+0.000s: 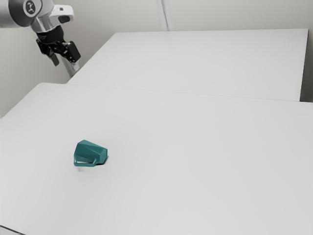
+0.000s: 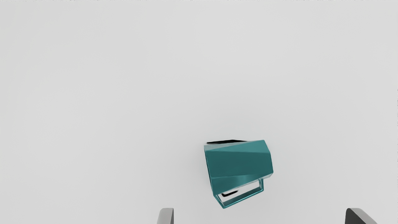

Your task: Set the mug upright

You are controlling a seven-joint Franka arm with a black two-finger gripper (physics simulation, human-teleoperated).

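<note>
High at the exterior view's upper left, the black gripper hangs well above and apart from the teal mug. The faceted mug lies on its side on the white table, its handle toward the exterior view's near side. In the wrist view the mug shows its side wall and angular handle, with dark shadow beside it. The gripper has its two fingertips wide apart, nothing held between them; the mug rests on the table beyond them.
A second white surface stands behind the table in the exterior view, with pale walls behind it. A thin dark line crosses the near left corner of that view.
</note>
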